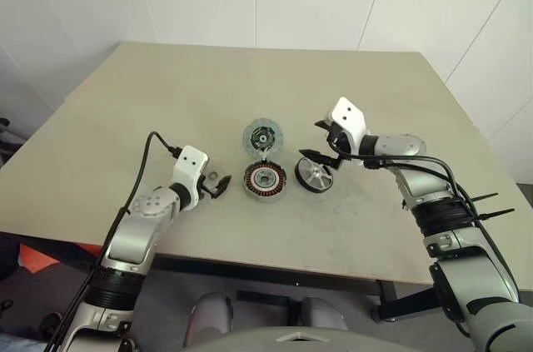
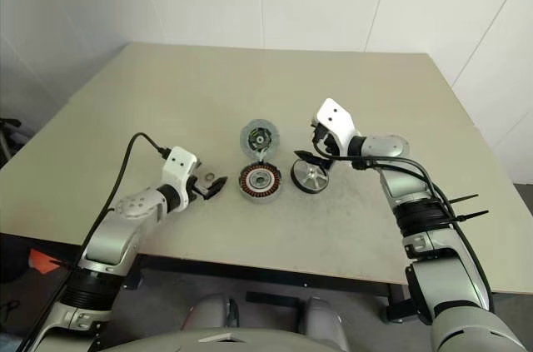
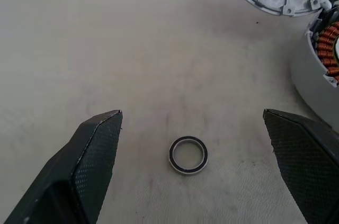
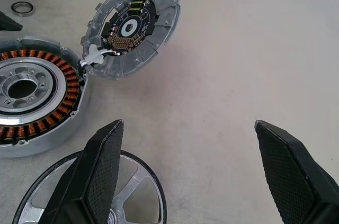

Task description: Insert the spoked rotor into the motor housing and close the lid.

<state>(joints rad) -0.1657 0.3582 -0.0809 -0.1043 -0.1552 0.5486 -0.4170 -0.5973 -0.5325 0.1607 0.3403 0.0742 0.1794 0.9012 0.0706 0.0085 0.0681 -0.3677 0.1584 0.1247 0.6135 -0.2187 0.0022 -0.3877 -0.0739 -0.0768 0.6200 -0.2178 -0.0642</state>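
Still at the reach-for-the-ring step, nothing inserted yet. Spoked rotor (image 1: 316, 175) lying flat on the table (image 1: 166, 102) at centre frame, just right of the motor housing (image 1: 265, 180), windings exposed; lid (image 1: 263, 136) swung open directly above the housing in frame. Right gripper (image 1: 324, 142) spread wide and empty, hovering over the rotor's upper edge. Left gripper (image 1: 221, 187) likewise wide and empty, left of the housing, straddling a small ring (image 3: 188, 155). Next, probably: close the left fingers on the small ring.
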